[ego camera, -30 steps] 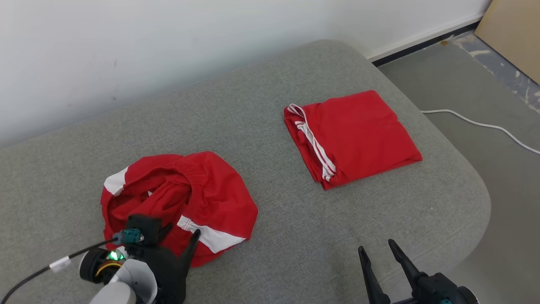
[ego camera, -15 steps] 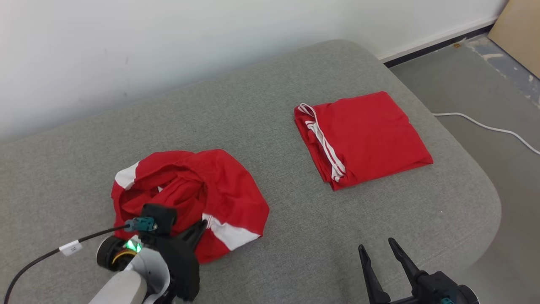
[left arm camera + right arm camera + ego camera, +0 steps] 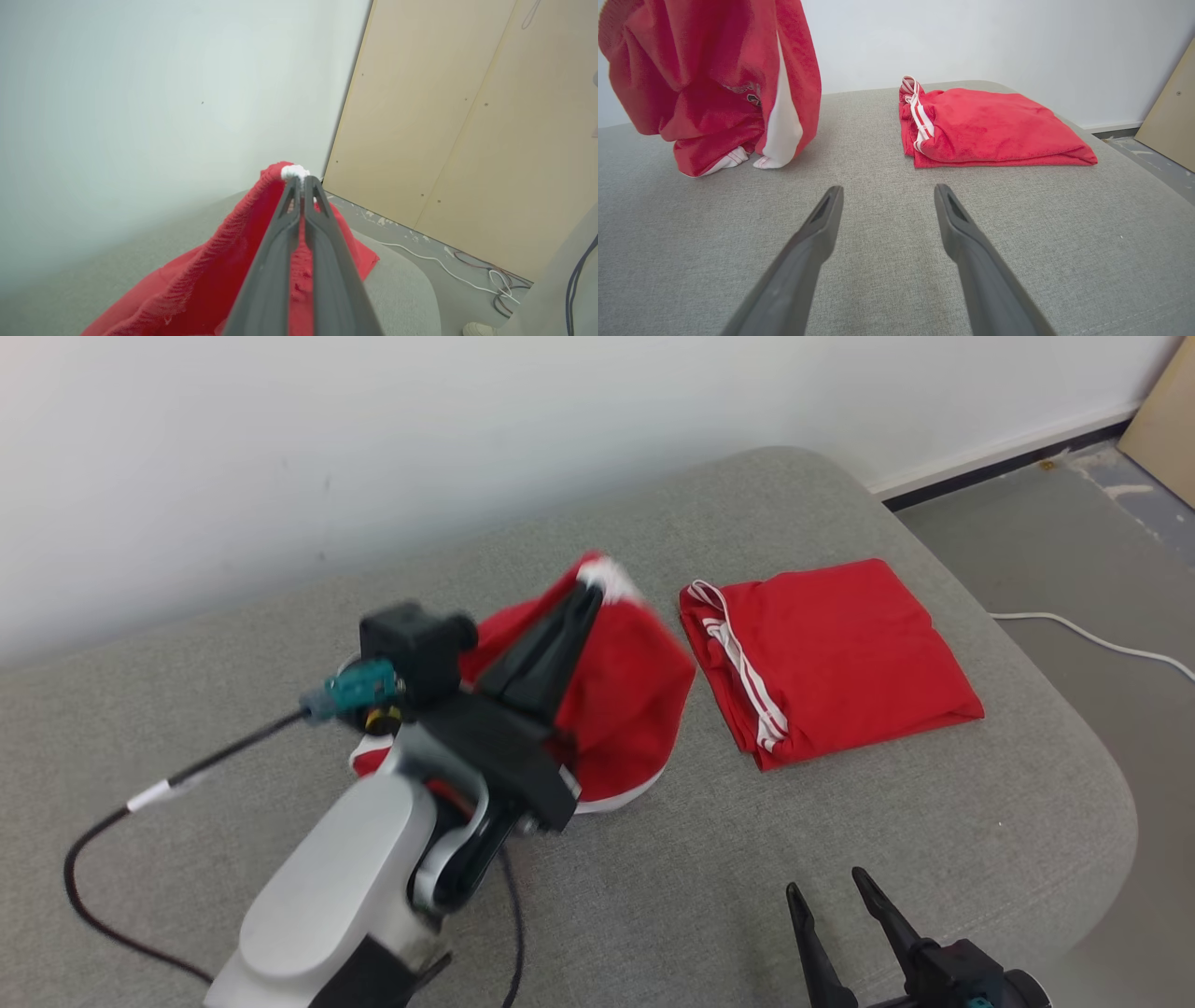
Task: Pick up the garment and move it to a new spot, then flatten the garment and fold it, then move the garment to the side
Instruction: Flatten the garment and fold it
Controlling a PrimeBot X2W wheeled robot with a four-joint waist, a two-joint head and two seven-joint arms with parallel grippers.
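Head view looks down on a grey sofa [image 3: 747, 859] with a rough woven cover and round corners. The left tool [image 3: 593, 593] is pinched tight on a white bit of the red garment [image 3: 625, 700], its two long dark fingers pressed close together. The soft cloth hangs down from the pinch like a floppy tent, bunched and wrinkly, with white bands on it. Its bottom end seems to touch the sofa. On the robot's right lies a second red garment [image 3: 840, 653], folded into a flat, neat square with thin white stripes along one edge. A gap of sofa shows between the two. The right tool [image 3: 823, 881] is spread wide and holds nothing, low over bare sofa near the front edge. A thin white cord [image 3: 1083, 633] snakes over the grey floor [image 3: 1027, 541], and a smooth tan board [image 3: 467, 116] stands by the plain white wall [image 3: 373, 429].
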